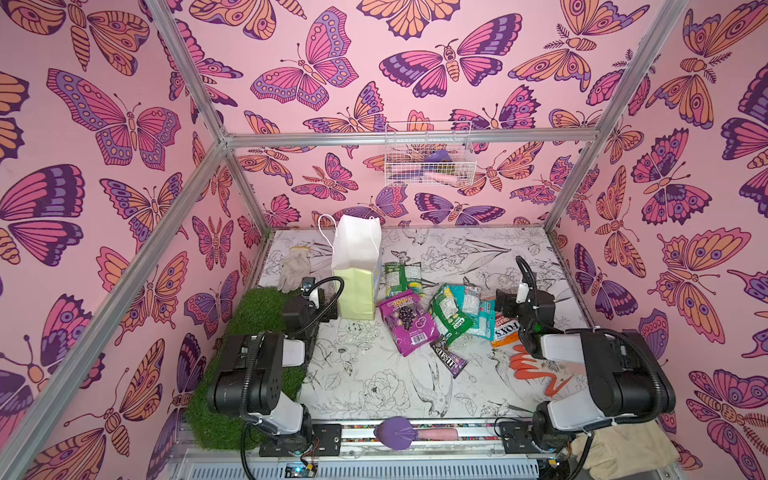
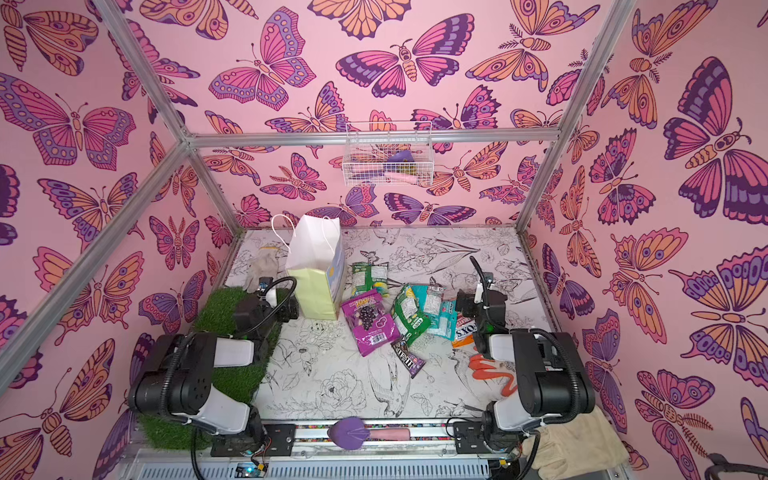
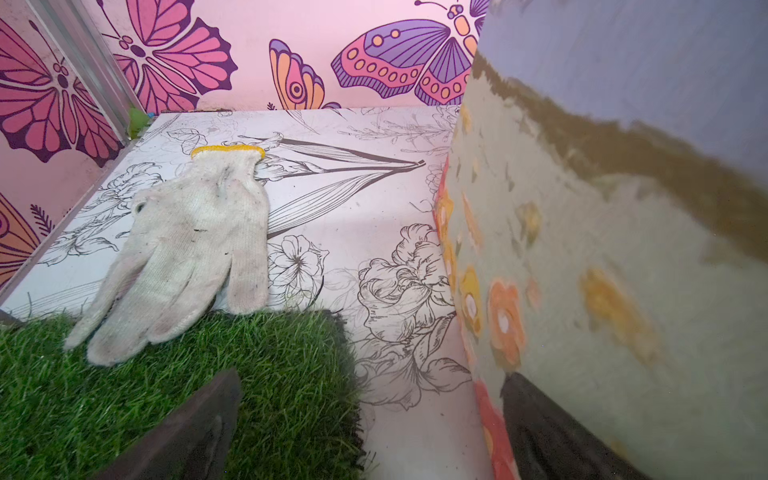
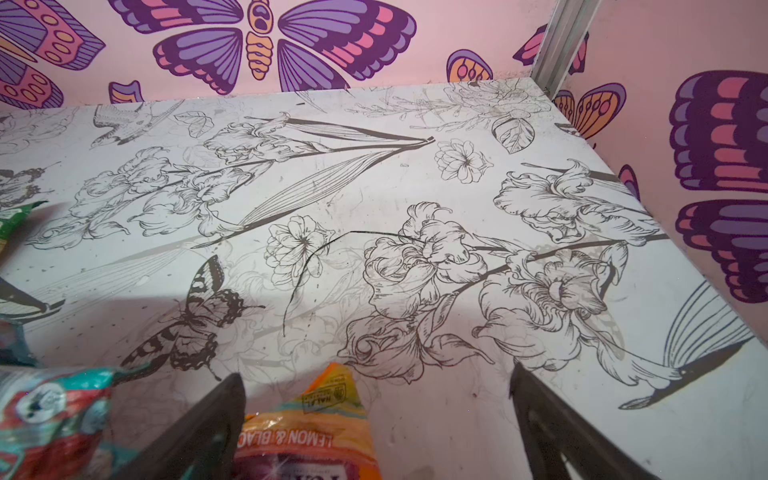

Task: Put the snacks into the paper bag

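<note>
Bright, even light; soft shadows; blurred near-lens surfaces.

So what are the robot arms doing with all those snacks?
Nothing is picked up yet. Both grippers are open and empty. The left gripper is next to the paper bag, and the right gripper hangs over the orange candy bag. The snacks lie on the table beside the bag.
</note>
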Tool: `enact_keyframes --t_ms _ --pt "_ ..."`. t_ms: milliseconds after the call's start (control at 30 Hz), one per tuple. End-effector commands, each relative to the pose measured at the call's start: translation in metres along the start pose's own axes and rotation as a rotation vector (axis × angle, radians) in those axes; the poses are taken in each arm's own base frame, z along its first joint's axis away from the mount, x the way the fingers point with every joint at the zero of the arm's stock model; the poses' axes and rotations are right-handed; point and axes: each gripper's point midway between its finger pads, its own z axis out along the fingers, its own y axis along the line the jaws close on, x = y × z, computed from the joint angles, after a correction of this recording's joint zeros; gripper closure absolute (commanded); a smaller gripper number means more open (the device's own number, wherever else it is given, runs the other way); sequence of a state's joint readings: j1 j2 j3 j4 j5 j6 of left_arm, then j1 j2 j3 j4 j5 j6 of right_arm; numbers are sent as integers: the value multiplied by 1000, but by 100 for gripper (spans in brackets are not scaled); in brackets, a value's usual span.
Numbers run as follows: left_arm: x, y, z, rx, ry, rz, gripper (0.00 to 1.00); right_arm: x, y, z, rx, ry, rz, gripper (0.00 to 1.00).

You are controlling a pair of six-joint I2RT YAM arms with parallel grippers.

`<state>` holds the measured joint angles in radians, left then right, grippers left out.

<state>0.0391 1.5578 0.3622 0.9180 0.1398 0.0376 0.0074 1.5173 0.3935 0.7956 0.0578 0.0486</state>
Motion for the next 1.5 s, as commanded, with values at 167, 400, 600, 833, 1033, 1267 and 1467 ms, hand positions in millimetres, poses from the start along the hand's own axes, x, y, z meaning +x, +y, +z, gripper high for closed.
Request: enact_keyframes --t_ms 167,400,600,833,1033,1267,1467 --pt "-4 -2 -3 15 -22 12 0 -11 3 -1 -15 -33 -7 1" --pt "-4 -2 -3 13 -23 13 0 -12 4 -2 -21 -39 -13 1" --pt "-4 -2 -3 13 -23 15 0 -12 4 -2 -20 -42 -13 1" --pt "-4 -2 -3 11 -23 15 0 -12 4 -2 -21 -42 -15 1" --pt "-4 -3 -3 12 -24 17 0 -12 4 -2 -20 -42 -15 1" --pt "-5 -2 -3 9 -26 17 0 -11 5 -2 -21 -40 -16 1" --pt "-4 -2 -3 9 -24 15 0 -12 5 -2 -20 -42 -16 1"
